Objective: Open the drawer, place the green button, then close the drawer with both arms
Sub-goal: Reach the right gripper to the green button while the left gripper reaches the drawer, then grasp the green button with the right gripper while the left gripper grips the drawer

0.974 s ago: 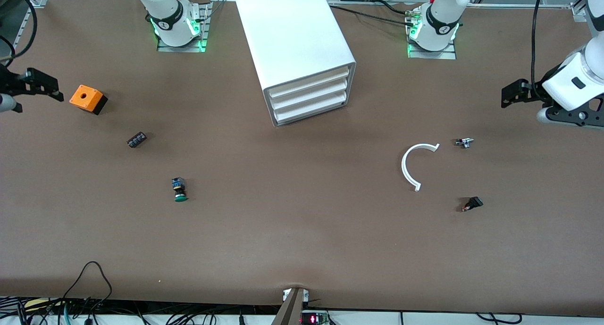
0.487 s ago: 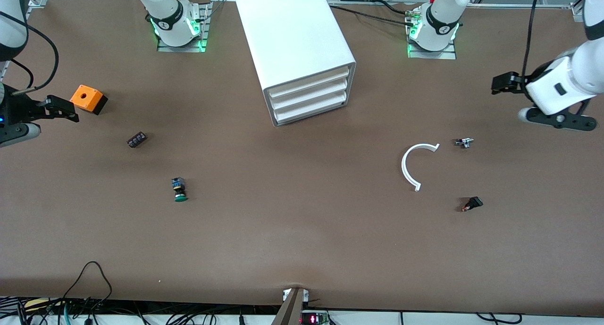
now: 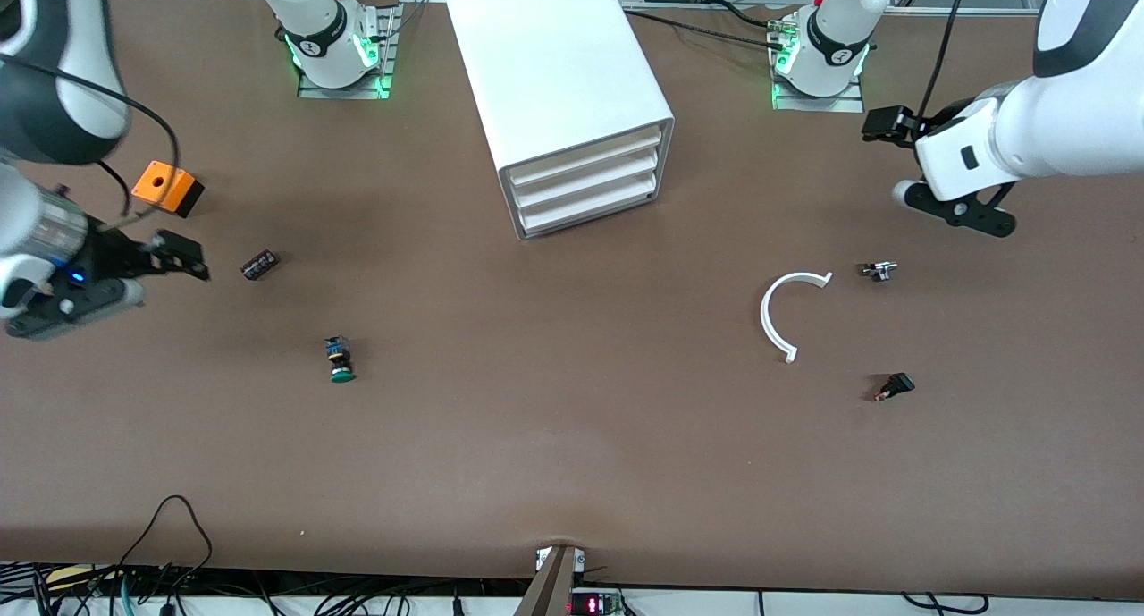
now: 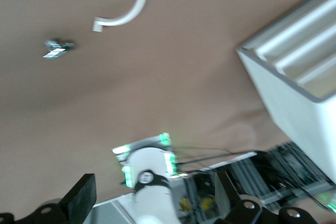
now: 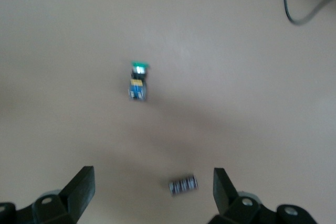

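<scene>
The white cabinet (image 3: 572, 97) stands at the table's middle, near the robots' bases. Its bottom drawer (image 3: 592, 206) is shut, like the two above it. The cabinet also shows in the left wrist view (image 4: 299, 72). The button (image 3: 340, 359) lies on its side on the table, green cap toward the front camera; it also shows in the right wrist view (image 5: 138, 83). My right gripper (image 3: 183, 258) is open and empty above the table, beside the small dark ribbed block (image 3: 258, 265). My left gripper (image 3: 880, 122) is open and empty, over the table beside the left arm's base.
An orange box with a hole (image 3: 166, 188) sits toward the right arm's end. A white C-shaped piece (image 3: 785, 316), a small metal part (image 3: 879, 270) and a small black part (image 3: 895, 386) lie toward the left arm's end. The ribbed block also shows in the right wrist view (image 5: 183, 184).
My right gripper has moved from beside the orange box to beside the ribbed block. My left gripper has moved from the table's end toward its own base and the cabinet.
</scene>
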Robot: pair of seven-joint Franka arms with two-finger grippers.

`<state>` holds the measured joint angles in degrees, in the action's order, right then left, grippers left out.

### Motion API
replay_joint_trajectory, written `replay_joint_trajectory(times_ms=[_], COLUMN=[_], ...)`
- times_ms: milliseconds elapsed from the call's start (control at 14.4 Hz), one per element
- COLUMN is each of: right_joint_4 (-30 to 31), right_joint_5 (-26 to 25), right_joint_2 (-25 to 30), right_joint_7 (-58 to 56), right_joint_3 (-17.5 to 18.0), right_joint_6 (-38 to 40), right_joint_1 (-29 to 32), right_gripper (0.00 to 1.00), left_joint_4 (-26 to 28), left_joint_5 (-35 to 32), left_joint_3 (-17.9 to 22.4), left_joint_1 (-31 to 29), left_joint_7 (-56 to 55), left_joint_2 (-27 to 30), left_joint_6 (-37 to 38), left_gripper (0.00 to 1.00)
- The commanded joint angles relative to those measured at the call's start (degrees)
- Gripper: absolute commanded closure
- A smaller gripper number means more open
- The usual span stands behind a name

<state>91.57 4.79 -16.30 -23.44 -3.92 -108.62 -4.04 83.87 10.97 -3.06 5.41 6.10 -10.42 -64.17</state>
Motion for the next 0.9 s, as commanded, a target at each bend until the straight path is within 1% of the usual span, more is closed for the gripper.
replay_joint_trajectory(times_ms=[0,139,278,417,487,626,695,765,834], right_joint_4=[-0.8,-0.7,0.0,-0.2,-0.1,-0.1,-0.1,-0.1,-0.2], right_joint_5=[1.3,1.4,1.4,1.4,1.5,1.7,2.0,2.5,3.3], right_joint_2=[-4.8,-5.6,-6.5,-8.2,-9.1,-10.9,-12.0,-13.0,-14.4], right_joint_7=[0.4,0.3,0.8,0.8,0.8,1.2,2.2,3.3,4.5], right_joint_3=[-0.1,-0.1,-0.1,-0.1,-0.1,-0.1,-0.1,-0.1,-0.1], right_joint_6=[-2.4,-2.2,-0.9,-2.3,-3.6,-5.6,-6.3,-6.9,-7.2], right_joint_1=[-0.6,-0.7,-0.7,-0.8,-1.2,-2.8,-3.3,-3.5,-4.2], right_gripper=[0.00,0.00,0.00,0.00,0.00,0.00,0.00,0.00,0.00], left_joint_4=[-0.8,-0.6,-0.5,-0.3,0.9,5.9,9.6,13.0,16.5], left_joint_5=[6.8,11.7,18.7,23.5,25.7,31.0,33.8,36.2,38.2], left_joint_3=[0.2,0.2,0.2,0.2,0.2,0.2,-0.5,-1.4,-3.2], left_joint_1=[0.0,0.0,-0.9,-0.8,-0.4,0.1,1.2,1.5,1.5], left_joint_7=[1.9,9.4,17.6,23.8,25.9,32.2,35.5,38.1,40.3], left_joint_2=[-4.1,-8.9,-14.0,-18.0,-18.8,-19.5,-19.5,-19.4,-19.4], left_joint_6=[1.5,0.7,-0.8,-3.8,-6.4,-13.5,-17.7,-22.2,-26.5], left_gripper=[0.00,0.00,0.00,0.00,0.00,0.00,0.00,0.00,0.00])
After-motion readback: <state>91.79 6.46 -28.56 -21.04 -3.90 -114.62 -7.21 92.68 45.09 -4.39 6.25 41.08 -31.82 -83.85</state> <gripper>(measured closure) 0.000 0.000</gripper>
